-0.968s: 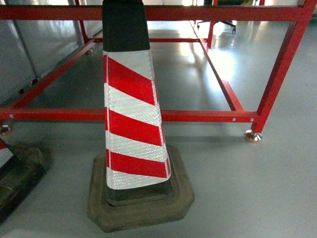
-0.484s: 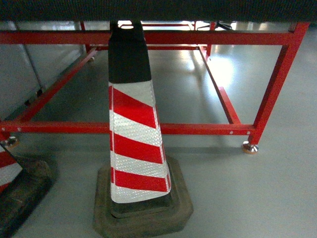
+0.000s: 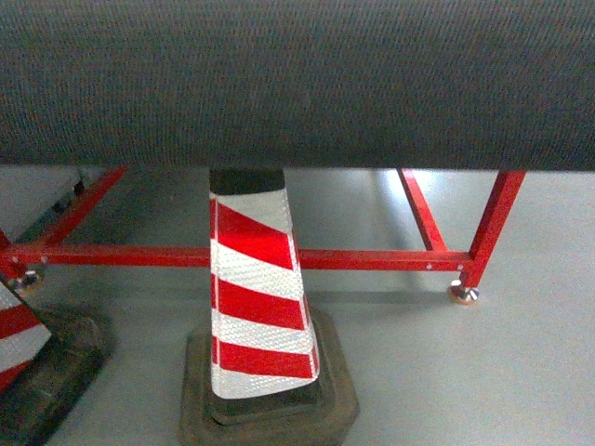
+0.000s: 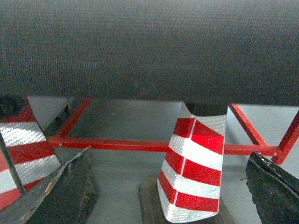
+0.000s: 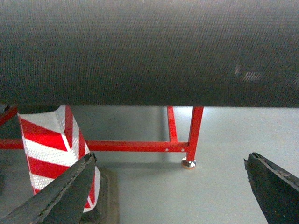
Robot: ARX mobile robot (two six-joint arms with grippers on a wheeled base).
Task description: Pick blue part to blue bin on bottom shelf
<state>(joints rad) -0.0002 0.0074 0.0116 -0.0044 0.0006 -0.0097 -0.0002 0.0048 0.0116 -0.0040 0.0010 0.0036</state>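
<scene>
The blue part, the blue bin and the bottom shelf are all out of view. In the left wrist view my left gripper (image 4: 170,154) is open, its dark fingers (image 4: 70,186) wide apart with nothing between them, facing a red-and-white striped cone (image 4: 194,175). My right gripper (image 5: 170,157) is open as well, its fingers (image 5: 273,186) spread over bare grey floor (image 5: 187,196). Neither gripper shows in the head view.
A dark textured surface (image 3: 297,84) fills the top of every view. Below it stand a striped cone (image 3: 258,307) on a dark rubber base (image 3: 270,413), a second cone (image 3: 19,339) at the left, and a red steel frame (image 3: 372,259) with a metal foot (image 3: 462,295).
In the head view the dark textured surface has dropped from a thin strip to cover the upper third. It now hides the cone's black top and the far floor.
</scene>
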